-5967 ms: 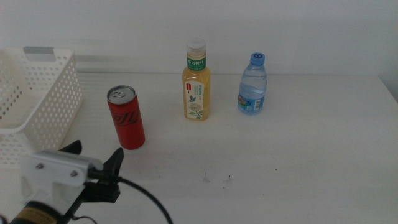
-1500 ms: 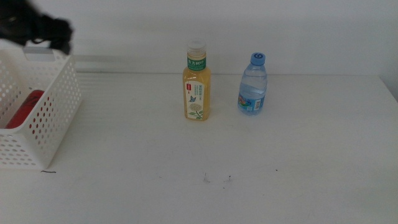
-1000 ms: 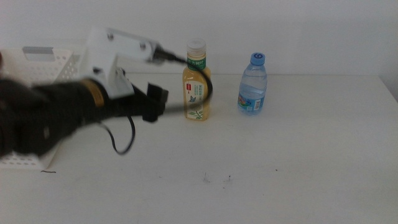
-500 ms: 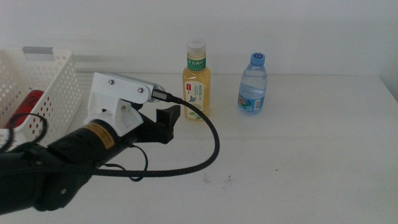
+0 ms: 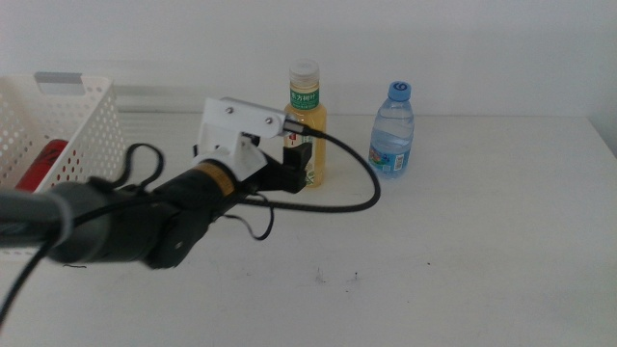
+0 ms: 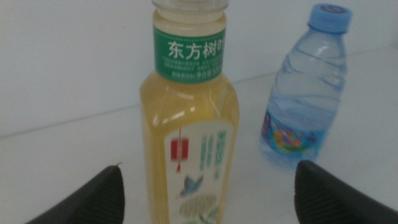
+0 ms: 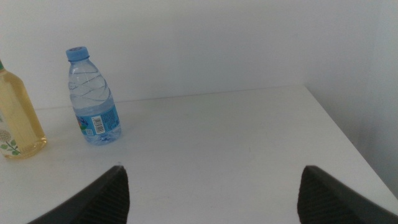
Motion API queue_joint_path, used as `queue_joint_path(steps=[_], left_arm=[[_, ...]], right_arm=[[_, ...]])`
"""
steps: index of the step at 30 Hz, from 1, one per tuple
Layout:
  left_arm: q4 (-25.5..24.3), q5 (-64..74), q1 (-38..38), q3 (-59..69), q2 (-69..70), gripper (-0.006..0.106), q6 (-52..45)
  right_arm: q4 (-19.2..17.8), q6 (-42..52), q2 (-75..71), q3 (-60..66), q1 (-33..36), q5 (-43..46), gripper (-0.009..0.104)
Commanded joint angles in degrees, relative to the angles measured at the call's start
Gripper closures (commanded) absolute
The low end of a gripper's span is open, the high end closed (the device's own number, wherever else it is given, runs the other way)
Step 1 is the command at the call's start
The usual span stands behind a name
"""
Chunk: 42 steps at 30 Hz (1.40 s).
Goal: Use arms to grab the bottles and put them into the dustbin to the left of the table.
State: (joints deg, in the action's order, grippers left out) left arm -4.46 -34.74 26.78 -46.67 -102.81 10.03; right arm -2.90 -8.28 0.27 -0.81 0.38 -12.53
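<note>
left pincer [image 6: 205,186] now at tea bottle [image 6: 189,118]

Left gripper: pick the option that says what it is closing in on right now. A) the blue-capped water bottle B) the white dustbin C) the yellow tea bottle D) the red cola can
C: the left wrist view shows the yellow tea bottle between the open fingers, and in the middle view the left gripper sits right at it.

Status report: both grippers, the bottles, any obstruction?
Left gripper open at tea bottle. Right gripper open, waiting. Cola can in dustbin; water bottle standing. No obstruction.
</note>
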Motion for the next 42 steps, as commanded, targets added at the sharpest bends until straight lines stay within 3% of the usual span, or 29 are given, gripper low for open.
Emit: queue_joint_path(steps=[1, 16, 26, 29, 35, 39, 42], left_arm=[[0.0, -1.9, 0.1, -3.6, -3.5, 0.007, -0.1], [0.6, -1.9, -0.4, -22.7, -22.2, 0.007, 2.0], [0.4, -2.3, -1.7, -29.0, -29.2, 0.01, 1.8], [0.4, -3.5, -1.7, -29.1, -29.7, 0.023, 1.8], [-4.7, -1.9, -2.3, -27.5, -25.7, 0.071, 3.2], [-5.1, 13.8, -2.8, -24.1, -15.5, 0.092, 4.5], [-5.8, 31.5, -3.4, -24.0, -6.4, 0.1, 6.0]], right_arm=[[-0.6, 0.3, -0.3, 0.3, -0.4, 0.6, 0.004], [-0.6, 0.3, -0.3, 0.3, -0.4, 0.6, 0.004], [-0.6, 0.3, -0.3, 0.3, -0.4, 0.6, 0.004], [-0.6, 0.3, -0.3, 0.3, -0.4, 0.6, 0.004], [-0.6, 0.3, -0.3, 0.3, -0.4, 0.6, 0.004], [-0.6, 0.3, -0.3, 0.3, -0.4, 0.6, 0.004], [-0.6, 0.3, -0.3, 0.3, -0.4, 0.6, 0.004]])
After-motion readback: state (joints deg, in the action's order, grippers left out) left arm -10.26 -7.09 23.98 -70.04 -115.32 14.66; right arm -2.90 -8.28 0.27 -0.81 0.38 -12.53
